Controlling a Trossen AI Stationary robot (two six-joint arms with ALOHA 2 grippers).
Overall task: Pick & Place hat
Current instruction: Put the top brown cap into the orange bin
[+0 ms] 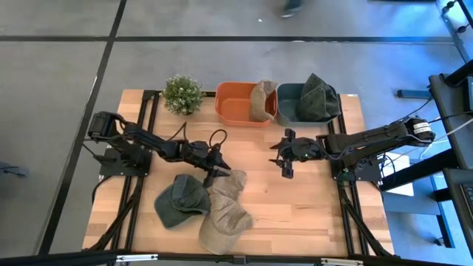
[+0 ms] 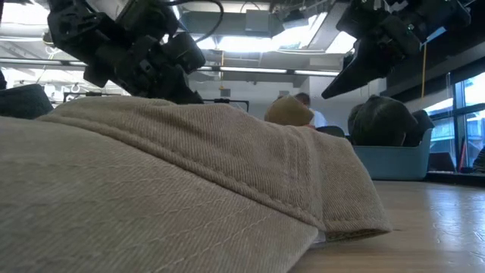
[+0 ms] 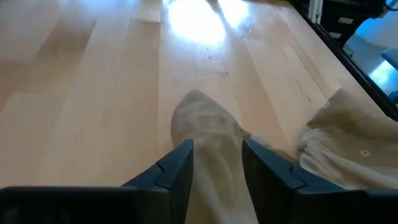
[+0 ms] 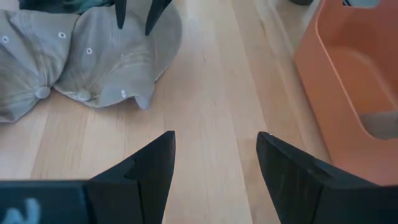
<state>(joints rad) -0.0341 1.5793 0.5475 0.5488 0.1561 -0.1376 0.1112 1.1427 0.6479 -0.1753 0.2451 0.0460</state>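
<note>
A tan cap [image 2: 174, 189] fills the low view, its stitched brim closest to the lens. My left claw [image 3: 217, 165] is down over that cap at the middle of the table [image 1: 310, 214], fingers [image 3: 177, 168] parted with a raised fold of tan cloth standing between them; the fold sits in the gap, but I cannot tell whether the pads are pressing it. From above, the left claw [image 1: 213, 171] points at the cap's upper edge [image 1: 229, 183], and a second tan cap [image 1: 225, 222] lies against it toward the table's near edge. A dark green cap [image 1: 179, 201] rests just beside them, on the left arm's side.

My right claw [image 1: 284, 164] hangs over bare wood near the table's centre, jaws spread wide and holding nothing; past its fingers [image 4: 149, 168] I see the two tan caps [image 4: 93, 56] and the left claw's tips on them.

At the far edge stands an orange bin [image 1: 235, 103] with a tan cap [image 1: 261, 100] in it, a blue-grey bin [image 1: 290, 111] holding dark green caps [image 1: 319, 96] beside it, and a small potted plant [image 1: 182, 94] near the orange bin.
</note>
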